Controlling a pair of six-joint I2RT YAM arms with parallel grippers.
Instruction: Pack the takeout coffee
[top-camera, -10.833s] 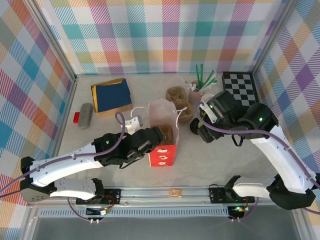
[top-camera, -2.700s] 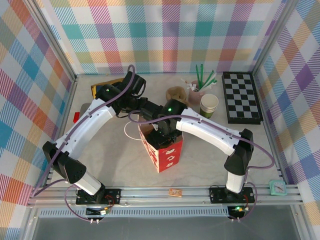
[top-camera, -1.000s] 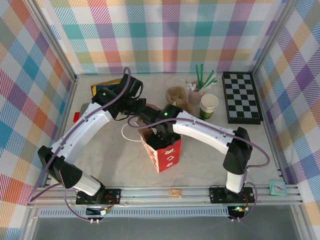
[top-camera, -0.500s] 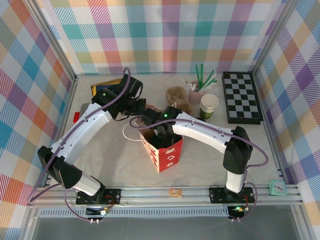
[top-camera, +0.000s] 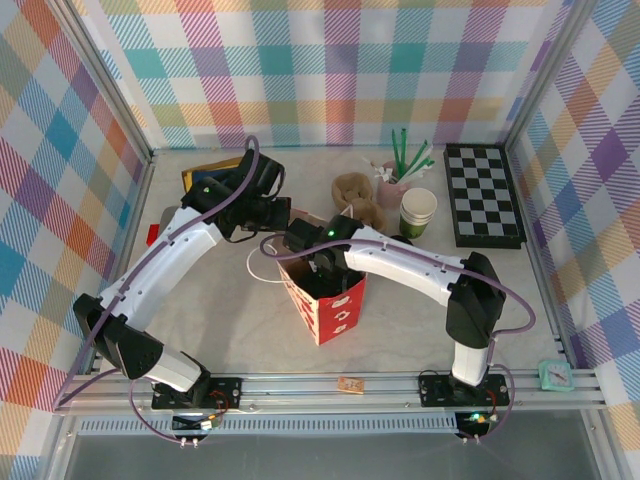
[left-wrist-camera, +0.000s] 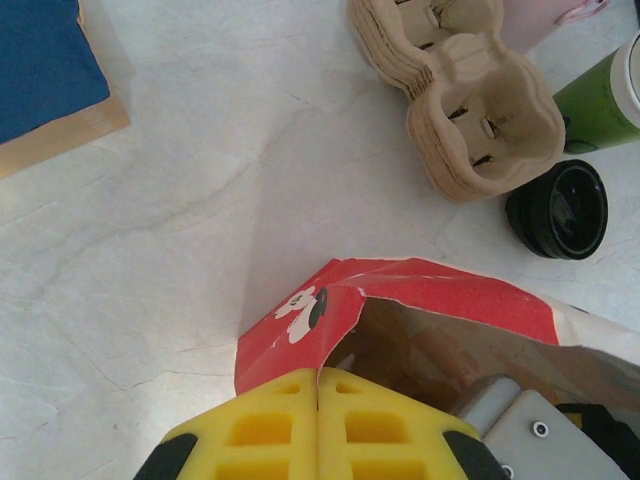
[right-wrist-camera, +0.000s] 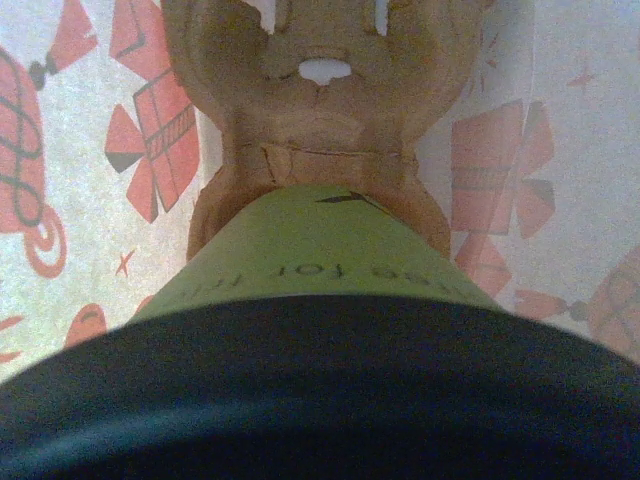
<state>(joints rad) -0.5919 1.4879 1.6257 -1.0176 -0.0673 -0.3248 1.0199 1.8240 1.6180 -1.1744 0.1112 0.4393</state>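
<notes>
A red paper bag (top-camera: 330, 305) stands open in the middle of the table. My left gripper (top-camera: 284, 226) is shut on the bag's far rim (left-wrist-camera: 330, 300), yellow fingers (left-wrist-camera: 270, 430) pressed together. My right gripper (top-camera: 325, 262) reaches down into the bag's mouth. It grips the takeout coffee (right-wrist-camera: 320, 250), a green cup whose black lid (right-wrist-camera: 320, 390) spans the bottom of the right wrist view. Just below the cup, on the bag's floor, lies a brown pulp cup carrier (right-wrist-camera: 320, 110). The right fingers themselves are hidden.
Behind the bag lie a stack of pulp carriers (top-camera: 355, 192), a loose black lid (left-wrist-camera: 557, 209), a lidless green-and-cream cup (top-camera: 418, 211) and a pink cup of straws (top-camera: 395, 180). A checkerboard (top-camera: 483, 195) is at the back right. A blue book (left-wrist-camera: 40, 70) is at the back left.
The right gripper with the cup has moved from the right side of the table down into the bag's mouth. The left gripper has closed on the rim.
</notes>
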